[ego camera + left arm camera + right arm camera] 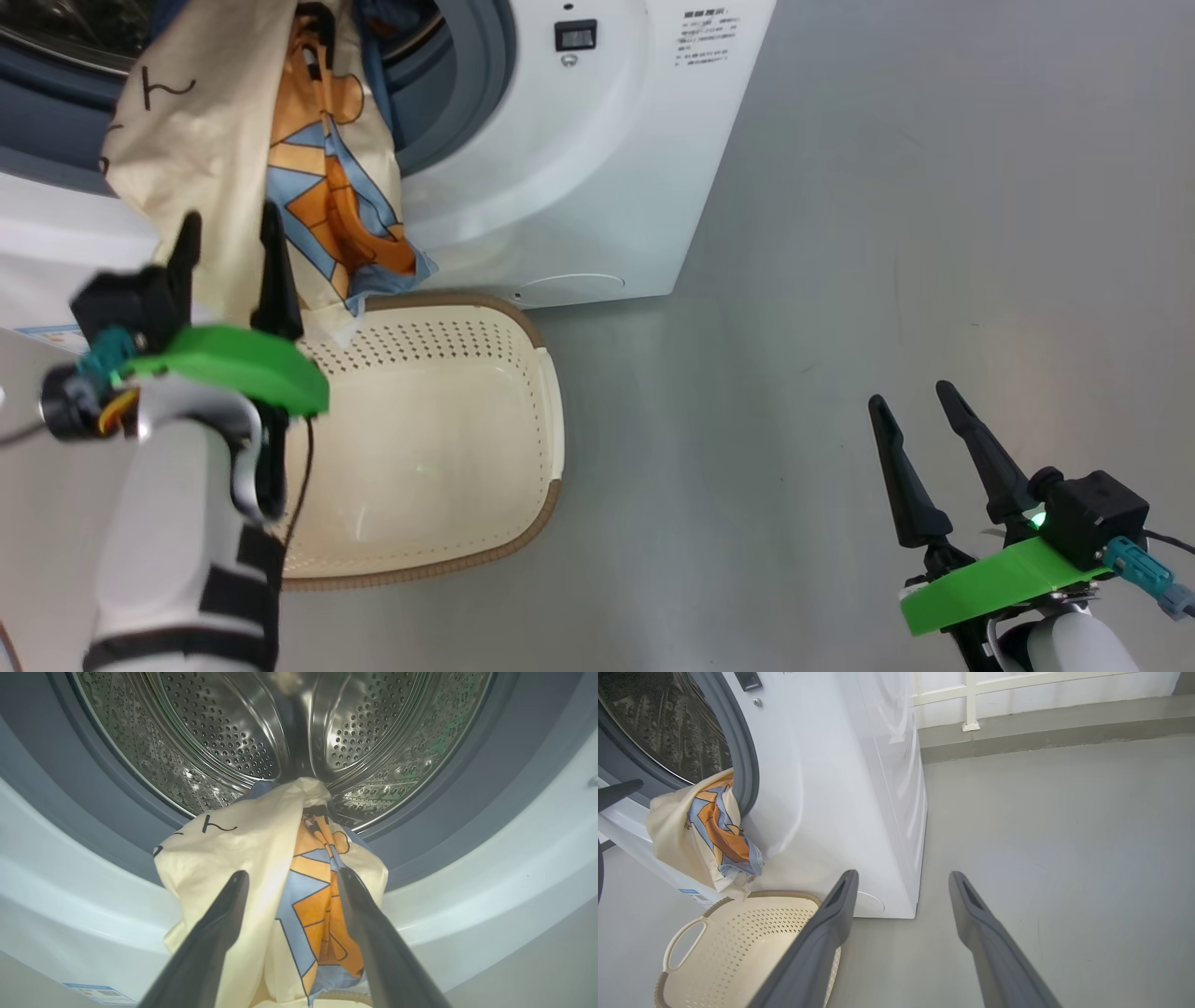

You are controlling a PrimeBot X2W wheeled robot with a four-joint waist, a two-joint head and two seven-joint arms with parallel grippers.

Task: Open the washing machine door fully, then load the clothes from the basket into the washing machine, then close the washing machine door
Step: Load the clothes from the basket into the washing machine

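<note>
clothes [215, 121]: half in, draped over washing machine [597, 168] lip, so needing a push | left gripper [231, 217]: spread wide astride them, seemingly holding nothing | right gripper [910, 394]: spread wide, empty, parked clear

Grey floor [1064, 835] — white railing [971, 700] beyond
</note>
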